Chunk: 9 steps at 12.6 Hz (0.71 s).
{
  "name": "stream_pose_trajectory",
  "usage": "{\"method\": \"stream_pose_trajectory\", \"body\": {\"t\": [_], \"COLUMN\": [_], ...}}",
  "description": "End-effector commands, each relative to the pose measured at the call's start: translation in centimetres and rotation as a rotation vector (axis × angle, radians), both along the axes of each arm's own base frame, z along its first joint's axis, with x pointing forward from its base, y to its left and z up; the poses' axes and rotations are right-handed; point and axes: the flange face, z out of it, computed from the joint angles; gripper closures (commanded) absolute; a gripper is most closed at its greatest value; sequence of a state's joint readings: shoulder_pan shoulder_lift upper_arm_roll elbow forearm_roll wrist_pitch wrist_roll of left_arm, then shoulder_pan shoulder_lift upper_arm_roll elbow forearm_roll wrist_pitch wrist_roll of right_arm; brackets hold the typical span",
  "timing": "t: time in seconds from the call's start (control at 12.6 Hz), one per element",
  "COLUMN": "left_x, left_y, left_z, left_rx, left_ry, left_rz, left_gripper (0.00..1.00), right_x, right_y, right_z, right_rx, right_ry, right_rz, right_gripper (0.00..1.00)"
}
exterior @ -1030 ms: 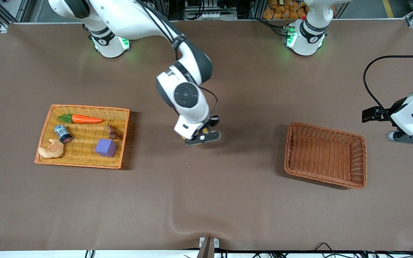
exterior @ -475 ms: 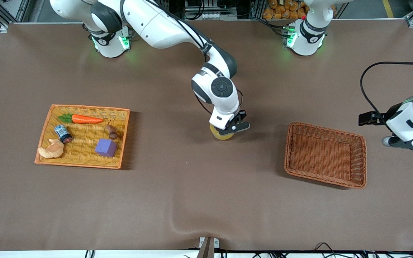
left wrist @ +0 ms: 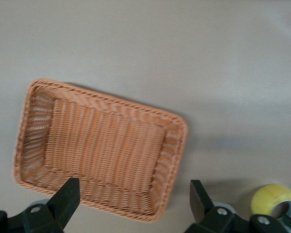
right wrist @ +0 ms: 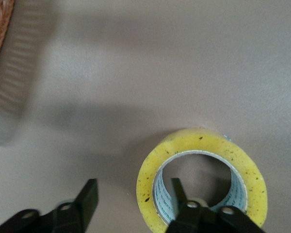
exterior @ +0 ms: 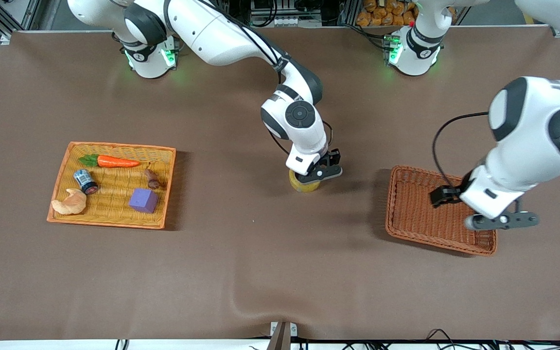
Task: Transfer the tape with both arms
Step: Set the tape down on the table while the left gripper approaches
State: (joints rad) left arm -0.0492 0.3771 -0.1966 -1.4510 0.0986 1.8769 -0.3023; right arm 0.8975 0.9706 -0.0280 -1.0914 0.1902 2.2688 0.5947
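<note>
Front view: the tape [exterior: 304, 184] lies flat on the bench [exterior: 260, 272], near the middle, between the flat tray [exterior: 68, 160] and the deep basket [exterior: 396, 228], nearer to the basket. The right end effector [exterior: 320, 174] stands directly over the tape, low on it, and hides most of the roll. The left end effector [exterior: 501, 220] hangs over the basket, above the corner at the left arm's end of the bench. The tray, well apart from the tape toward the right arm's end, carries a carrot [exterior: 111, 161], a small can [exterior: 85, 181], a croissant [exterior: 69, 203], a purple cube [exterior: 143, 200] and a small brown item [exterior: 152, 179].

Left wrist view: the left end effector [left wrist: 131, 206] has its fingers [left wrist: 65, 201] spread wide with nothing between them. The basket [left wrist: 36, 102] lies below, and the tape [left wrist: 271, 199] shows at the picture's edge, on the bench, apart from the basket.

Right wrist view: the right end effector [right wrist: 133, 206] straddles the wall of the tape [right wrist: 203, 145], one finger [right wrist: 180, 196] inside the core and the other [right wrist: 87, 201] outside, clear of the roll. The jaws are partly open and not gripping. The tape rests flat on the bench.
</note>
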Motion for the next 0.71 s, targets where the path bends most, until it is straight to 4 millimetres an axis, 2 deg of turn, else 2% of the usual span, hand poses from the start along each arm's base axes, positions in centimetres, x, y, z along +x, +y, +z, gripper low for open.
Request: {"method": "stream_pose_trajectory", "body": {"t": [0.0, 0.16, 0.24, 0.4, 0.48, 0.63], "left_x": [0.6, 0.5, 0.9, 0.5, 0.2, -1.2], "left_y": [0.8, -0.3, -0.3, -0.3, -1.7, -6.5], "left_z": [1.0, 0.0, -1.3, -1.9, -1.8, -2.8], "left_rx": [0.008, 0.004, 0.001, 0.032, 0.026, 0.023], "left_ry": [-0.022, -0.008, 0.010, 0.025, 0.024, 0.049], "left_rz": [0.030, 0.101, 0.155, 0.168, 0.153, 0.083], "left_gripper": [0.00, 0.00, 0.00, 0.00, 0.00, 0.00], "right_x": [4.4, 6.6, 8.1, 11.6, 12.2, 13.0], "right_y": [-4.8, -7.9, -9.9, -15.6, -18.0, -23.8], "right_z": [5.2, 10.6, 13.0, 15.6, 17.4, 21.2], "right_rx": [-0.034, -0.047, -0.046, -0.050, -0.062, -0.085], "right_ry": [0.042, 0.022, -0.014, -0.021, -0.001, 0.051], "right_rz": [-0.068, -0.105, -0.121, -0.181, -0.204, -0.265], "right_gripper": [0.00, 0.00, 0.00, 0.00, 0.00, 0.00]}}
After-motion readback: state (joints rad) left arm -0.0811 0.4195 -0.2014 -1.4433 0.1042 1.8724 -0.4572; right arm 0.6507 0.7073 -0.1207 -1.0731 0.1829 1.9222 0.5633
